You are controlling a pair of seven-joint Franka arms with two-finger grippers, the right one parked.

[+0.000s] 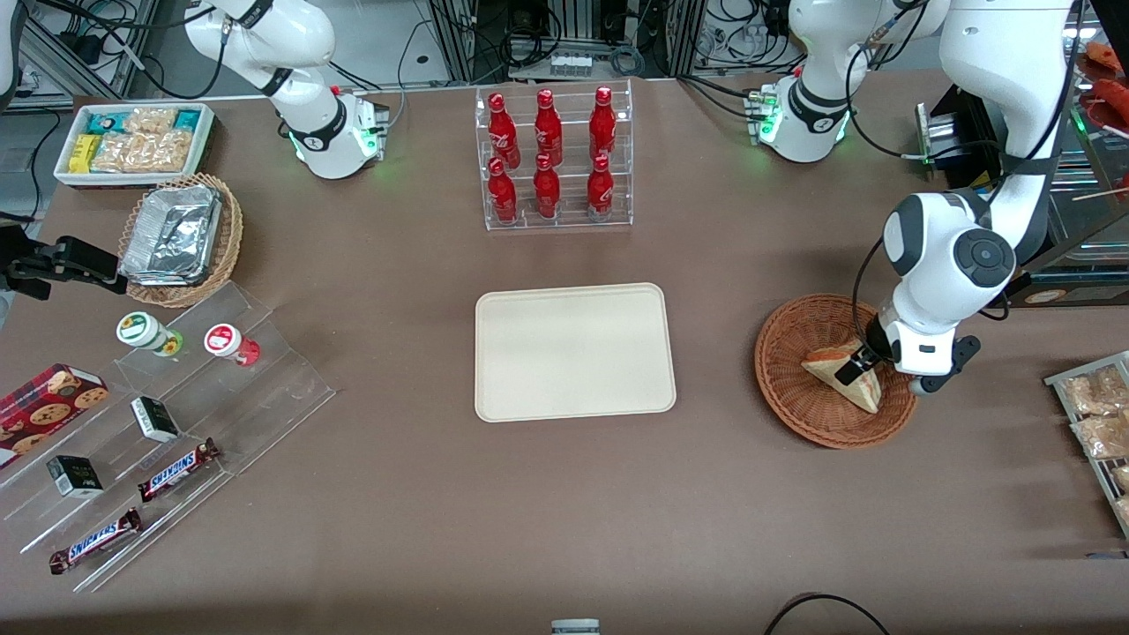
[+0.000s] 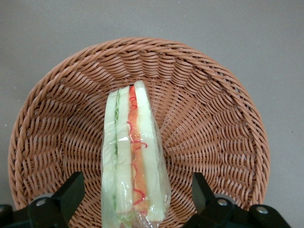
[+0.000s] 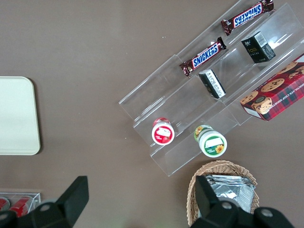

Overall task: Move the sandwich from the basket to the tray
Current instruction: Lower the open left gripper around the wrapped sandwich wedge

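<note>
Straddling the sandwich (image 2: 135, 156) in the basket (image 1: 785, 388), gripper (image 1: 854, 362) spread.

Front overhead view, wrist views downward

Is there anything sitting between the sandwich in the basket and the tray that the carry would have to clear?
Nothing visible does. The hand is down at the sandwich in the basket, its fingers open either side of it. Only bare tabletop lies between basket and tray; the bottle rack stands farther from the front camera.
</note>
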